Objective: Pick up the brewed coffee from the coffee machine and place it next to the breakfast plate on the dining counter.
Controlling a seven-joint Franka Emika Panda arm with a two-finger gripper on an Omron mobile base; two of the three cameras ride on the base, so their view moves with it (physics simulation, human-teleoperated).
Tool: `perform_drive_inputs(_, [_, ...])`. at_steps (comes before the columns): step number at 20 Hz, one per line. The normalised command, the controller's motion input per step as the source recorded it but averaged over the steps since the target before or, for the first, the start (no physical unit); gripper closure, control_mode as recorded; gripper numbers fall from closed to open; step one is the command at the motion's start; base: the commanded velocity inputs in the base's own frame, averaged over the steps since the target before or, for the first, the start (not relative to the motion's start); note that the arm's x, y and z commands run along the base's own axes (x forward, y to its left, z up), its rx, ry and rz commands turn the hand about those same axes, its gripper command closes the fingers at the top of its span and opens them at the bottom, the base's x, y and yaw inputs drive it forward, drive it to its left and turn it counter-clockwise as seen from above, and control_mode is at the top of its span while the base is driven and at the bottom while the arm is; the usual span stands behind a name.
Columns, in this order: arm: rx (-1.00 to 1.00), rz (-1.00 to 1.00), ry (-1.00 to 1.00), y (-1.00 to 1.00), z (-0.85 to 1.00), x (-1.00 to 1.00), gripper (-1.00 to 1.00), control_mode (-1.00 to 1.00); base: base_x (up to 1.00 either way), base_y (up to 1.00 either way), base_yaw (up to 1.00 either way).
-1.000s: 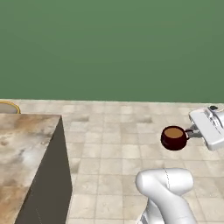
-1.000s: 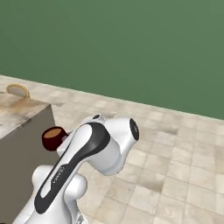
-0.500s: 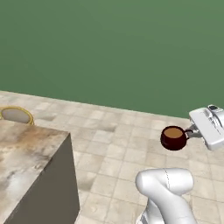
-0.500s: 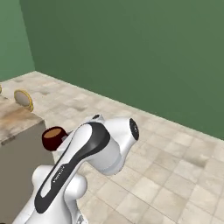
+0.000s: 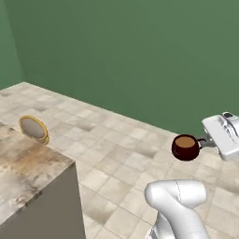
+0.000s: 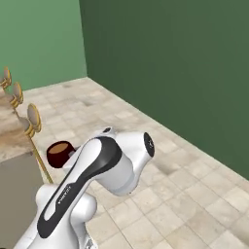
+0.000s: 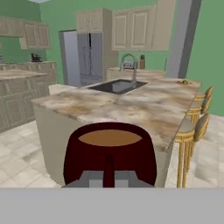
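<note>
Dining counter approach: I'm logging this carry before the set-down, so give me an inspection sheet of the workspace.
Surface: the dining counter, beige-brown marbled, lies ahead in the hand view; its near corner sits left in the left base view.
Job's things: the brewed coffee, a maroon mug with light brown liquid, is upright, off the counter and above the tiled floor. Breakfast plate: on the counter's far right end in the hand view. Coffee machine: nothing seen.
Clutter: a sink with a tap is set in the counter.
Grippers: the hand is shut on the mug's handle.
Cables: nothing seen.
Surroundings: yellow-framed stools along the counter's side, green walls, a silver fridge, pale cabinets.
</note>
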Motion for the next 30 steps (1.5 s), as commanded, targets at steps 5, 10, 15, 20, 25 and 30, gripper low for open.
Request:
perform_drive_inputs(5, [0.00,0.00,0.00,0.00,0.00,0.00,1.00,1.00,1.00,-0.43,0.59])
perform_drive_inputs(10, [0.00,0.00,0.00,0.00,0.00,0.00,1.00,1.00,1.00,-0.51,0.56])
perform_drive_inputs(15, [0.00,0.00,0.00,0.00,0.00,0.00,1.00,1.00,1.00,-0.60,0.52])
perform_drive_inputs(20, [0.00,0.00,0.00,0.00,0.00,0.00,1.00,1.00,1.00,-0.68,0.49])
perform_drive_inputs(25, [0.00,0.00,0.00,0.00,0.00,0.00,1.00,1.00,1.00,-0.72,0.46])
perform_drive_inputs(30, [0.00,0.00,0.00,0.00,0.00,0.00,1.00,1.00,1.00,-0.68,0.46])
